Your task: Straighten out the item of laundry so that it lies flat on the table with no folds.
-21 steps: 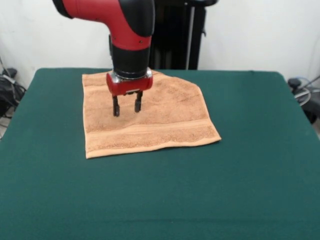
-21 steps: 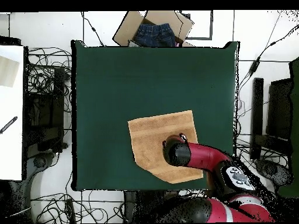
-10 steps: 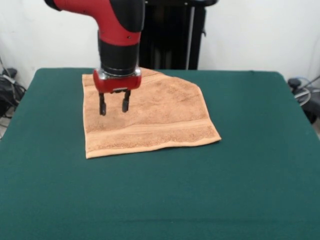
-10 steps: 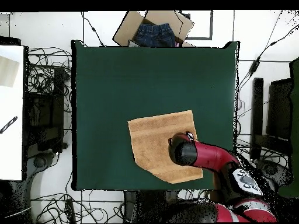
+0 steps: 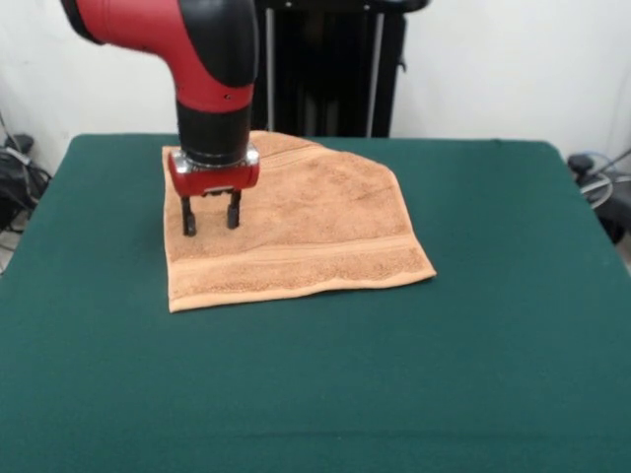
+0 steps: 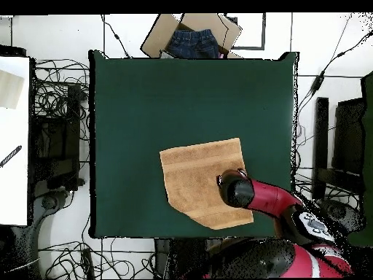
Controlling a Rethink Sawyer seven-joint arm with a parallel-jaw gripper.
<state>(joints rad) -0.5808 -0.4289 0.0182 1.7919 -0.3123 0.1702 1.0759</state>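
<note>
The green bench (image 5: pixel 493 325) is lying mostly bare: wide open felt is stretching in front of the towel and off to the right side of the front view, with a narrower strip on the left. In the overhead view the bench (image 6: pixel 146 102) is showing free room above and to the left of the cloth, while cables, a cardboard box with dark clothing (image 6: pixel 192 38) and a white surface (image 6: pixel 14 138) are crowding the floor just beyond its edges.

The orange-tan towel (image 5: pixel 315 227) is resting a little left of the middle of the bench in the front view, close to the back edge. Its near edge is running straight with a woven band just inside it; its far right corner is looking cut off at a slant, so the outline is not square.

The red and black arm (image 5: pixel 197 59) is reaching down vertically over the towel's left portion. The pincer (image 5: pixel 209 212) is pointing straight down with its two black fingers (image 5: pixel 188 217) standing apart, gripping nothing, tips at or just above the cloth.
</note>
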